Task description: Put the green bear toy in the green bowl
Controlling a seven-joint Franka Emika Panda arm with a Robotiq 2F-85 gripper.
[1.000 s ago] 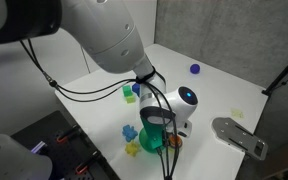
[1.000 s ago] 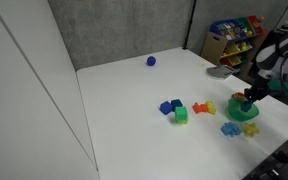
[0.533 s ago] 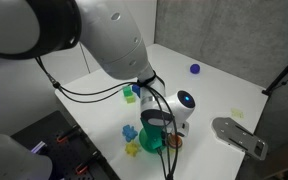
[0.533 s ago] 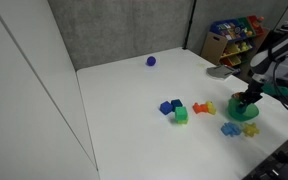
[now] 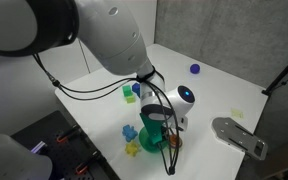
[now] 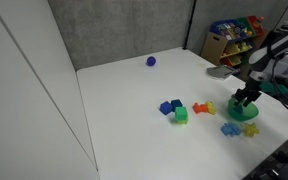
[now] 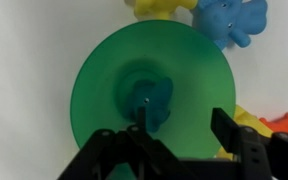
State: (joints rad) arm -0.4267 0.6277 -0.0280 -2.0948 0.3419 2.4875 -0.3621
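One round bright green plastic bowl point(image 7: 94, 90); two blue toy figures point(image 6: 167, 107) point(image 6: 229, 129); one square light-green block point(image 6: 180, 115); one small purple ball point(image 6: 151, 61); one orange-red toy point(image 6: 198, 108); one yellow toy point(image 6: 210, 105); one pale yellow-green spiky toy point(image 6: 251, 130)

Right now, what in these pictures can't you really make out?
green bear toy: in the wrist view it is blurred, green against the green bowl, so its pose is unclear.
The same toy in an exterior view: hidden by the gripper and the bowl's wall.
blue toy: wrist view, cut off by the top edge.
orange toy: wrist view, mostly behind a gripper finger and the right edge.
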